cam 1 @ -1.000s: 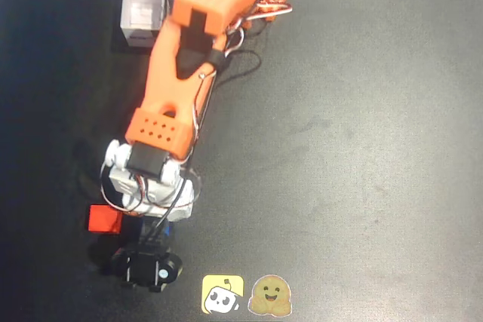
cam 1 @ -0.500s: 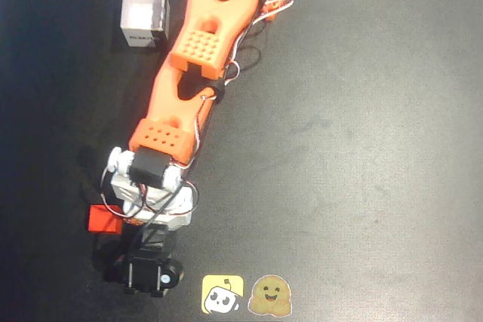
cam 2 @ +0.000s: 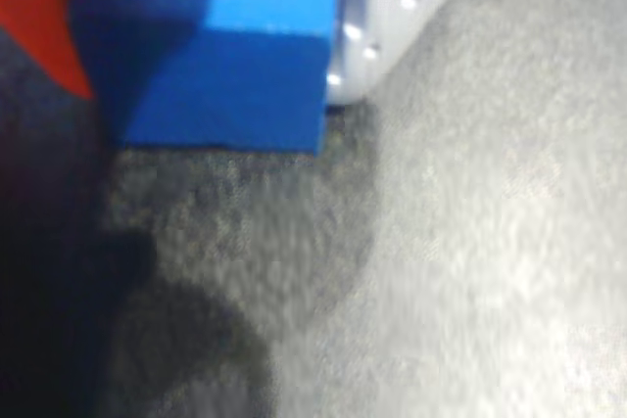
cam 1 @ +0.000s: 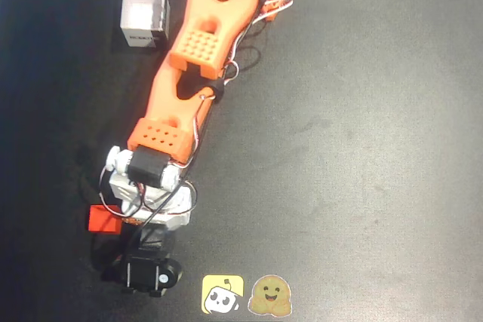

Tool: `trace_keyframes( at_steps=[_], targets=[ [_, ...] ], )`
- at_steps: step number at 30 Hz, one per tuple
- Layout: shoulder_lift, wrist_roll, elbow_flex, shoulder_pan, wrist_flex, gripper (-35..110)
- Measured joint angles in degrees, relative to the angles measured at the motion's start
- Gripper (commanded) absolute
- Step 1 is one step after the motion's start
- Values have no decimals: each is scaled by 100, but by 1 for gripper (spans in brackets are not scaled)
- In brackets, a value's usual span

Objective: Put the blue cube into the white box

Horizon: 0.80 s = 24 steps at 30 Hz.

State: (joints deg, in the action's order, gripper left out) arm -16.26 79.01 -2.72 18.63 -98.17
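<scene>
1. Blue cube (cam 2: 230, 66) sat between the gripper (cam 2: 211, 46) fingers in the wrist view: a white finger (cam 2: 392, 7) touched its right face and a dark, blurred mass stood at its left. We could not tell whether the jaws were pressing it or only flanking it. The cube's lower edge lay on the mat.
2. Red cube (cam 2: 39, 17) showed just beside the blue one on the left in the wrist view. In the overhead view the red cube (cam 1: 103, 219) peeked out beside the white wrist housing.
3. Change noted: a second ago the arm (cam 1: 189, 73) was more folded, with its upper link lying near the white box (cam 1: 143, 13). By now it had stretched out and dropped the gripper lower over the cubes. The last half second brought only a slight settling.
4. Our reading: the arm was at the grasp step, lowered onto the cube. Lifting and carrying to the box were not yet done.
5. White box stood well apart from the cubes, near the top left of the overhead view, open side up, a dark label on its lower wall.
6. Surface: a black mat (cam 1: 362, 148), faintly scuffed, grainy in the wrist view.
7. Two cartoon stickers (cam 1: 245, 294) lay on the mat's lower edge, near the gripper.
</scene>
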Motion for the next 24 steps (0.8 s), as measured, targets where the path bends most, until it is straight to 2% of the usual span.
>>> trace_keyframes(
  at_steps=[24],
  targets=[
    [-4632, -466, 4412, 686, 0, 0]
  ],
)
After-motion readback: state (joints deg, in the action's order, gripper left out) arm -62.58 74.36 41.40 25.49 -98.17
